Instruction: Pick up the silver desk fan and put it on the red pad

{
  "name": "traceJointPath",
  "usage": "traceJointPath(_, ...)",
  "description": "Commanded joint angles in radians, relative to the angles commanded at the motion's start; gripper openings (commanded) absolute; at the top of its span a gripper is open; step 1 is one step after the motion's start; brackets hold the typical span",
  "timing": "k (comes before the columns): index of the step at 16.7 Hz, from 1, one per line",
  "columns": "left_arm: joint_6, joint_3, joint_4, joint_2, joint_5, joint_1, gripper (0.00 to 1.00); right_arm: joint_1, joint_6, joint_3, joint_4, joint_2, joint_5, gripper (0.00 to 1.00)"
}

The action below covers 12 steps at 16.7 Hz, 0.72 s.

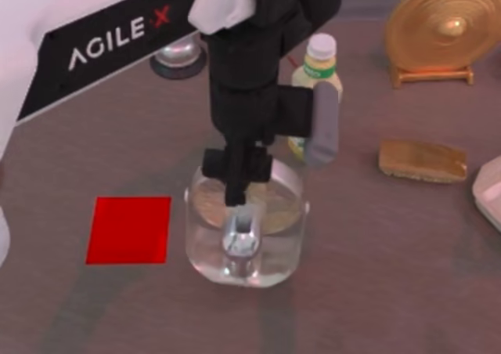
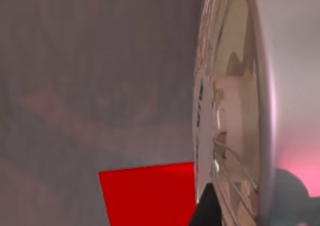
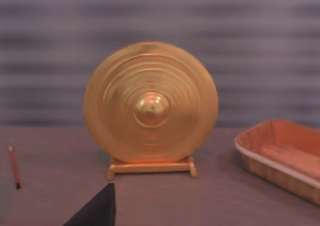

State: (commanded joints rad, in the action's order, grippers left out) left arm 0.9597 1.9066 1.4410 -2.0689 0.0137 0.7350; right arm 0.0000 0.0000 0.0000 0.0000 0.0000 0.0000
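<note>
The silver desk fan (image 1: 270,213) stands near the table's middle, its chrome ring and tan disc under my left arm. My left gripper (image 1: 239,213) comes down from above and is shut on the fan's ring. In the left wrist view the fan (image 2: 235,111) fills the frame's side, with the ring between the dark fingers (image 2: 207,211). The red pad (image 1: 129,229) lies flat on the table just left of the fan, a small gap apart, and shows beside the ring as the red pad (image 2: 145,196). My right gripper (image 3: 102,211) is parked out of the top view, facing the gong.
A silver bell (image 1: 180,55) sits at the back, partly under my left arm. A pale bottle (image 1: 317,68) stands right behind the fan. A golden gong (image 1: 442,25) is at the back right, a brown block (image 1: 423,160) in front of it and a tray (image 1: 489,186) at the right edge.
</note>
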Motion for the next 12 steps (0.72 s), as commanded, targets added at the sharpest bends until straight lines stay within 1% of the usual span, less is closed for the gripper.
traceJointPath(3, -0.181, -0.017, 0.033, 0.007, 0.019, -0.018, 0.0, 0.0, 0.0, 0.0, 0.0, 0.0, 0.0, 1.0)
traceJointPath(6, -0.45, -0.041, 0.066, 0.023, 0.038, -0.047, 0.0, 0.0, 0.0, 0.0, 0.0, 0.0, 0.0, 1.0)
traceJointPath(9, -0.799, -0.072, 0.092, 0.045, 0.054, -0.086, 0.0, 0.0, 0.0, 0.0, 0.0, 0.0, 0.0, 1.0)
traceJointPath(12, -1.195, -0.11, 0.109, 0.072, 0.065, -0.13, 0.0, 0.0, 0.0, 0.0, 0.0, 0.0, 0.0, 1.0)
